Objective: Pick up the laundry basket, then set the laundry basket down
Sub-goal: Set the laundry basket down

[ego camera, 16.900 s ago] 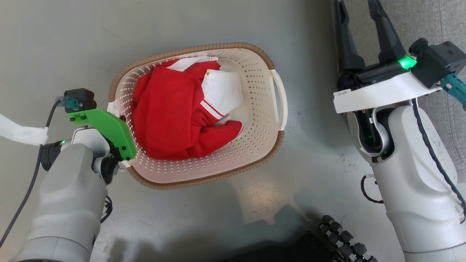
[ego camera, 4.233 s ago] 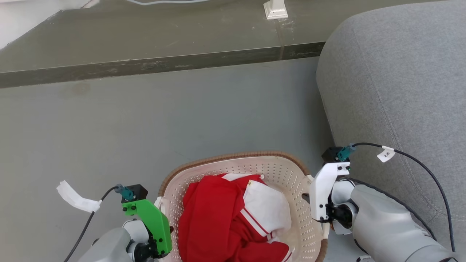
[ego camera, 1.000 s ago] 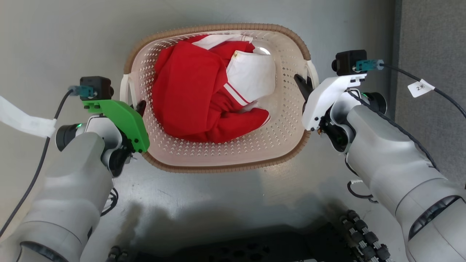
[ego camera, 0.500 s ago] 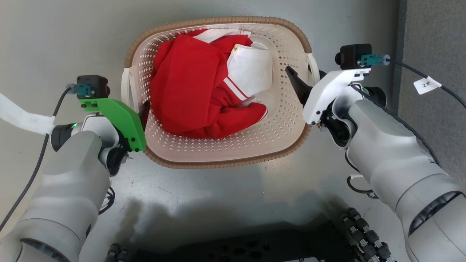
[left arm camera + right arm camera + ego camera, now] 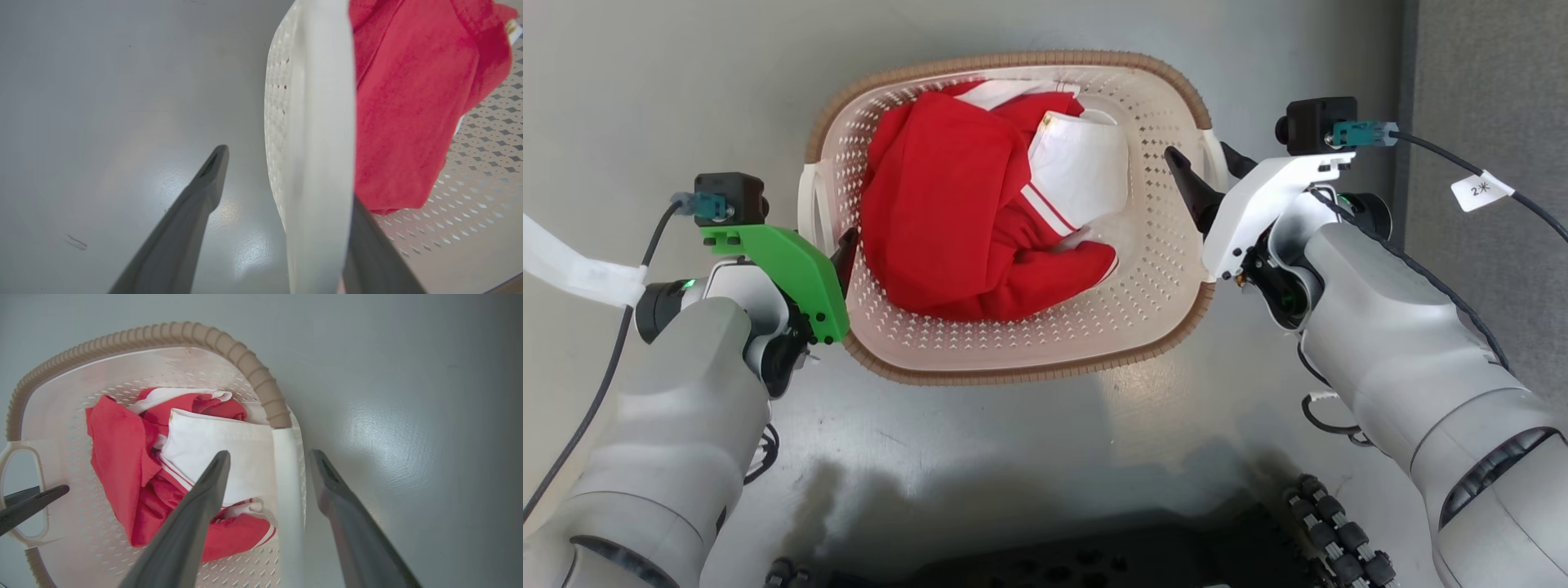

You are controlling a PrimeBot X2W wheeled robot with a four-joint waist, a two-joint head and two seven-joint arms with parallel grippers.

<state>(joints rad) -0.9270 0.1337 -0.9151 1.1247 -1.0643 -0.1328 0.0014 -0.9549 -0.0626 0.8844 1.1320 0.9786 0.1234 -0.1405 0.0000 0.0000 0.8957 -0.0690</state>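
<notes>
laundry basket [image 5: 1013, 376] on the floor [image 5: 686, 82], looks settled flat. left gripper [image 5: 282, 171] and right gripper [image 5: 269, 454] both spread wide, each straddling a side handle [image 5: 288, 477], clamping nothing. Back both out straight, together, no snagging.

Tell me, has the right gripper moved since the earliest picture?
Yes. The right gripper moved left, off the grey sofa, and now straddles the right handle of the laundry basket, open.

Bare floor [image 5: 686, 82] left of and beyond the laundry basket [image 5: 1029, 343]; grey upholstery [image 5: 1486, 82] close on the right.
</notes>
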